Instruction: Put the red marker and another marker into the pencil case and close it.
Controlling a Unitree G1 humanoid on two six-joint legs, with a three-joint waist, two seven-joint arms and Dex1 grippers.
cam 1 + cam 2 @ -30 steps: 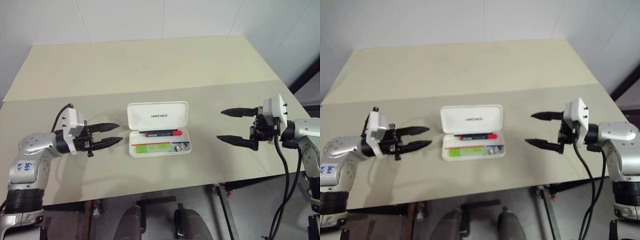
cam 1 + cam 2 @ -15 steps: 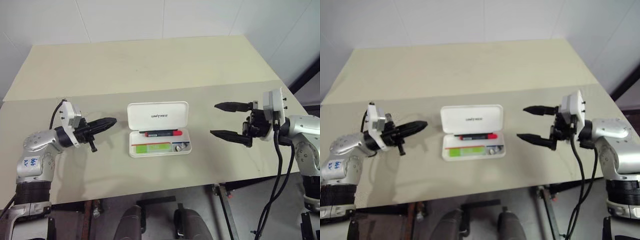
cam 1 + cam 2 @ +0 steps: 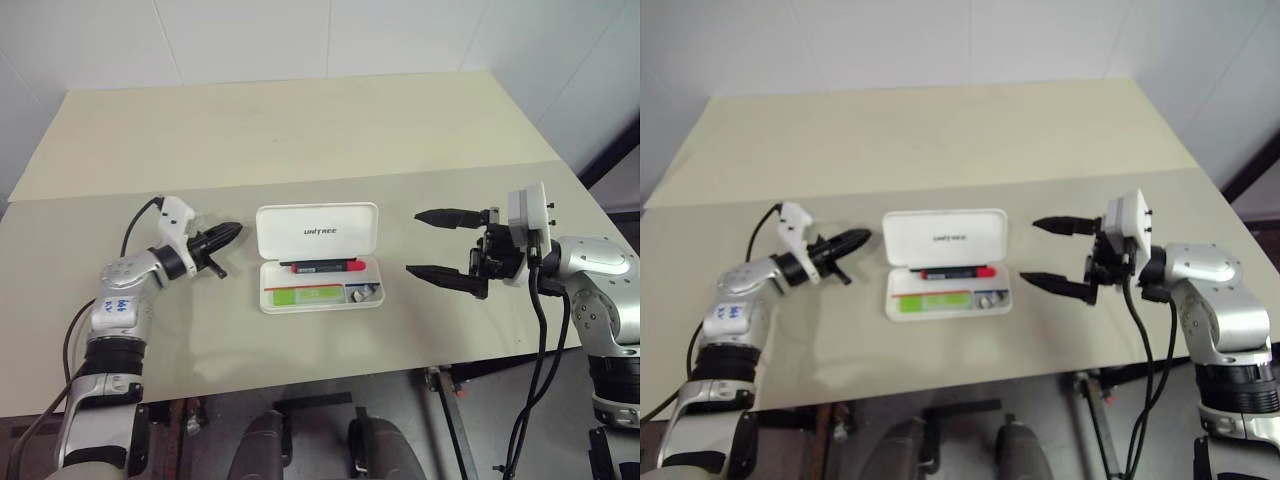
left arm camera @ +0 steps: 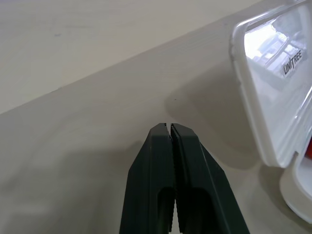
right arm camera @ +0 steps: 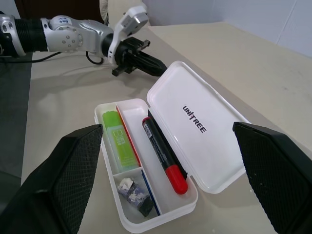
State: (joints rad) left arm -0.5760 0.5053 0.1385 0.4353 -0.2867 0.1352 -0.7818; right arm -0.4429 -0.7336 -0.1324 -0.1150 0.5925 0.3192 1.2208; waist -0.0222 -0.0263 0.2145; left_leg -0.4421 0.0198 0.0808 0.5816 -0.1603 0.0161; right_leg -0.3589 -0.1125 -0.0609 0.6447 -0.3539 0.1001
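Your pencil case (image 3: 320,258) lies open mid-table, lid up. Inside: red marker (image 5: 164,155) in the compartment nearest the lid; lime-green highlighter (image 5: 119,140) in the front compartment. Your left gripper (image 3: 229,233): clenched, empty, by the lid's left edge. Right gripper (image 3: 432,243): released, spread wide.

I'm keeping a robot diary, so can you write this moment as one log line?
pencil case: lid open | red marker: inside | green highlighter: inside | left claw: shut, empty, beside lid | right claw: open, empty
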